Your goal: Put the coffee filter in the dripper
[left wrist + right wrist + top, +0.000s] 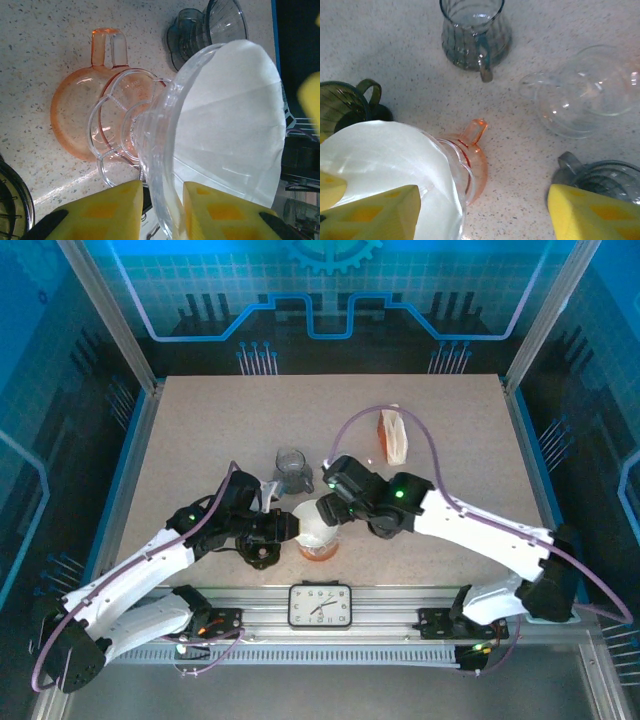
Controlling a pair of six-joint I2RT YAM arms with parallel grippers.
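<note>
A white paper coffee filter (235,115) sits inside a clear glass dripper (155,135). My left gripper (162,187) is shut on the dripper's rim wall, one yellow pad outside and one on the filter side. The dripper hangs tilted above an orange jug (75,115) standing on the table. In the top view the filter (318,525) lies between my left gripper (290,528) and my right gripper (325,508). My right gripper (484,195) is open wide. Its left finger (375,215) is over the filter (380,155); its right finger (590,215) is off to the side, holding nothing.
A grey jug (475,35), a clear jug, a dark green dripper (342,105) and a grey one (605,175) ring the orange jug (477,165). A filter pack (393,435) lies further back. A clock (320,605) sits on the front rail.
</note>
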